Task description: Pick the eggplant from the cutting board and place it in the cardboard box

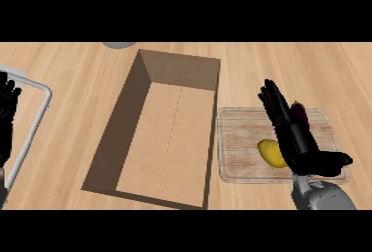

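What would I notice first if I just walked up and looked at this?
Probably the big open cardboard box in the middle of the wooden counter. Next comes the black right hand, stretched with straight fingers over the cutting board to the box's right. It covers most of the dark purple eggplant, and a yellow object lies beside it.

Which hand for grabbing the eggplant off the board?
Right. The right hand, fingers straight, is over the pale wooden cutting board, partly hiding the dark purple eggplant. The left hand sits at the far left edge, beyond the open cardboard box.
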You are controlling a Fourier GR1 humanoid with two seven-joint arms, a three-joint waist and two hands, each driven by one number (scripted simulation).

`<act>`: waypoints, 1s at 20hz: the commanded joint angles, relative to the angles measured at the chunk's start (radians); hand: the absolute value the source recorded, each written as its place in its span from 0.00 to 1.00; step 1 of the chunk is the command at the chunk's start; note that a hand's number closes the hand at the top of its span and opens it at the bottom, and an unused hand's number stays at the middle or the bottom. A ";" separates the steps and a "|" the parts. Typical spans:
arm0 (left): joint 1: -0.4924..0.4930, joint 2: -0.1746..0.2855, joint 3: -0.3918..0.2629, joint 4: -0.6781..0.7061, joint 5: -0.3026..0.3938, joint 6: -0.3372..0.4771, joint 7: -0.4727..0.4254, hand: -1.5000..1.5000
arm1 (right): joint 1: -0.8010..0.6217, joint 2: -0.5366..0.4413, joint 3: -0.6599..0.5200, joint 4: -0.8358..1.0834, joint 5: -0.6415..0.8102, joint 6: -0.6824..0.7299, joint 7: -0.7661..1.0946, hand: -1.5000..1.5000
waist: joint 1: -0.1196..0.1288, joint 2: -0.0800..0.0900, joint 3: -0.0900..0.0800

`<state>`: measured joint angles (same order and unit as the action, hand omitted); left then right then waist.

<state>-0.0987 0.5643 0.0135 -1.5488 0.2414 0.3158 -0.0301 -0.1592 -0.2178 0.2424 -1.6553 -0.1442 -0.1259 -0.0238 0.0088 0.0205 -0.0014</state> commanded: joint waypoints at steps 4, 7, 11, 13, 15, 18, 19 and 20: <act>0.049 0.075 -0.021 0.098 -0.117 -0.003 0.050 0.50 | 0.031 -0.089 -0.260 0.196 -0.281 0.202 -0.067 0.00 | -0.012 -0.009 0.005; 0.069 0.059 -0.051 0.106 -0.119 -0.012 0.049 0.50 | -0.012 -0.380 -0.157 0.149 0.071 0.250 -0.093 0.00 | 0.006 0.001 -0.025; 0.046 0.037 -0.107 0.150 -0.167 -0.010 0.085 0.50 | 0.080 -0.298 -0.233 0.524 0.024 0.286 -0.380 0.00 | 0.003 0.004 0.009; 0.079 0.033 -0.101 0.155 -0.157 -0.023 0.061 0.50 | 0.081 -0.227 -0.313 0.562 -0.146 0.359 -0.443 0.00 | 0.003 -0.005 0.008; 0.036 0.027 -0.090 0.207 -0.171 -0.006 0.066 0.50 | 0.063 -0.273 -0.352 0.655 -0.170 0.480 -0.574 0.00 | -0.004 -0.003 0.008; 0.011 0.025 -0.105 0.188 -0.181 -0.020 0.095 0.50 | -0.007 -0.351 -0.372 0.829 -0.098 0.579 -0.749 0.00 | 0.013 -0.007 0.008; 0.004 -0.017 -0.133 0.203 -0.214 0.020 0.094 0.50 | -0.032 -0.370 -0.363 0.881 -0.039 0.557 -0.794 0.00 | 0.014 -0.005 0.007; 0.002 0.000 -0.129 0.194 -0.209 -0.007 0.091 0.50 | -0.079 -0.380 -0.347 0.921 0.020 0.511 -0.809 0.00 | 0.020 -0.008 0.006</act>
<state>-0.0790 0.5783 -0.0989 -1.3661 0.0553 0.3101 0.0568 -0.1656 -0.5439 -0.0954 -0.9061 -0.2171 0.3614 -0.6689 0.0180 0.0161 0.0056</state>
